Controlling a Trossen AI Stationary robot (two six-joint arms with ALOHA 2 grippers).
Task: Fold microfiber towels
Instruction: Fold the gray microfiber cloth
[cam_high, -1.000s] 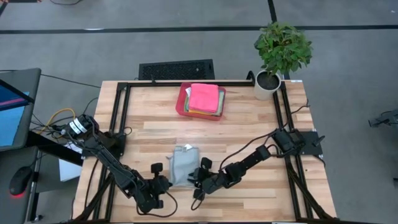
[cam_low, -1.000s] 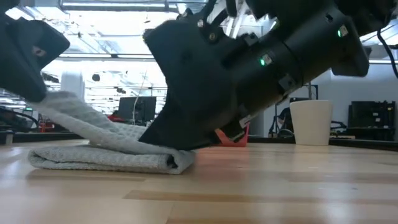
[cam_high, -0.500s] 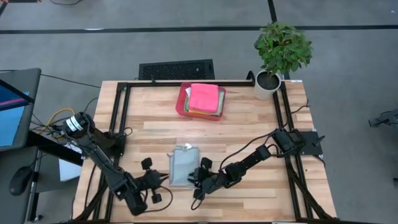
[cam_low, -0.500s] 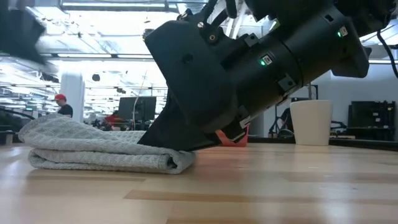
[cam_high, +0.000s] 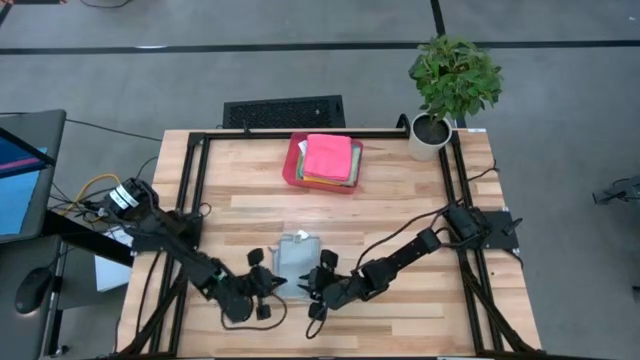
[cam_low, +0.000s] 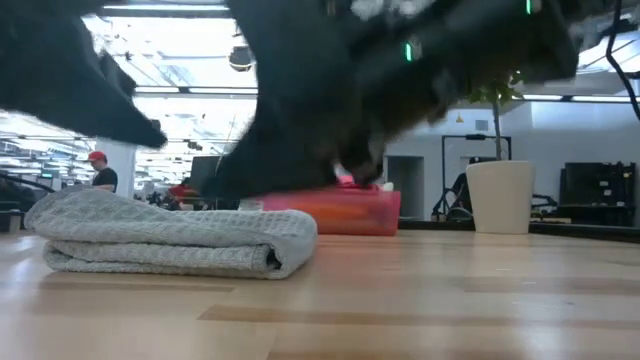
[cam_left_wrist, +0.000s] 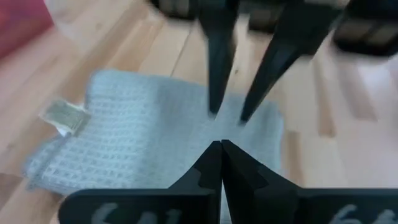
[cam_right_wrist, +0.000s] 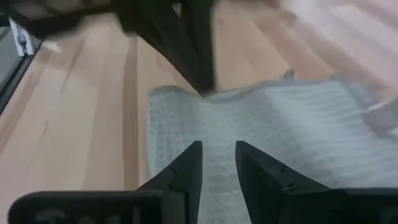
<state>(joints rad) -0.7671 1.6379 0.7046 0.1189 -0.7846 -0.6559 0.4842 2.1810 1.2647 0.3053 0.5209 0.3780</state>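
Left claw (cam_high: 268, 284) returned beside grey towel (cam_high: 292, 262), blurred low.

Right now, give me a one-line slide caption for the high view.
Both tools flank a folded grey towel at the table's near edge, left tool shut, right tool part open; more towels fill the red tray.

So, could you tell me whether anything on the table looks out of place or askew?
Nothing stands out. The grey towel lies folded flat between the left pincer and the right pincer; the other towels sit stacked in the red tray.
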